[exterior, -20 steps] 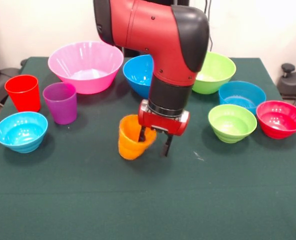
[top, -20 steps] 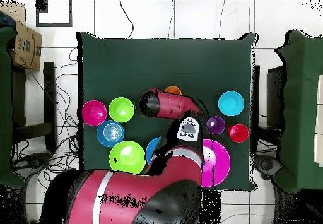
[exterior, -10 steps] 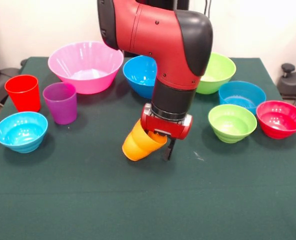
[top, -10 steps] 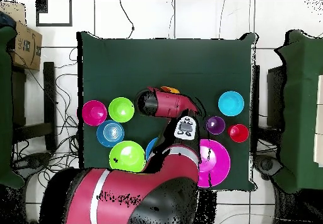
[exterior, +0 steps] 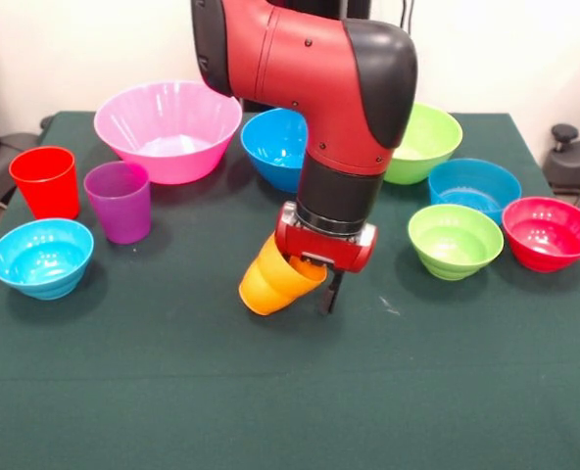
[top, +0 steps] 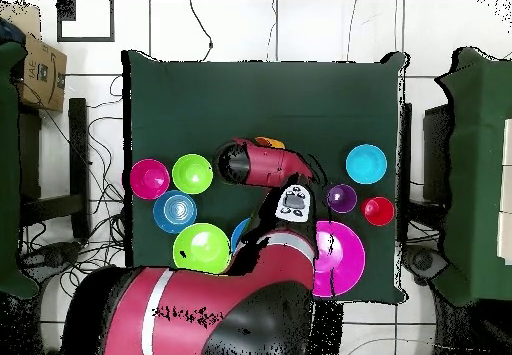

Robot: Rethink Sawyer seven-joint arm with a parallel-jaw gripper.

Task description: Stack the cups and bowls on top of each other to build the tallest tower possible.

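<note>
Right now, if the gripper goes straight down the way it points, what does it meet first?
Probably only the green table cloth. The gripper, holding the tilted orange cup, has no bowl or cup beneath it, though depth is uncertain.

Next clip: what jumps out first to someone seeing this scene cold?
The big red and black arm fills the middle of the table, its claw shut on the orange cup, which hangs tilted just above the green cloth. Around it, bright bowls and cups ring the far side, the big pink bowl the largest.

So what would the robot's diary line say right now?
gripper: shut on orange cup | cup: tilted, lifted off table | tower: not started | red cup, purple cup: upright, apart
</note>
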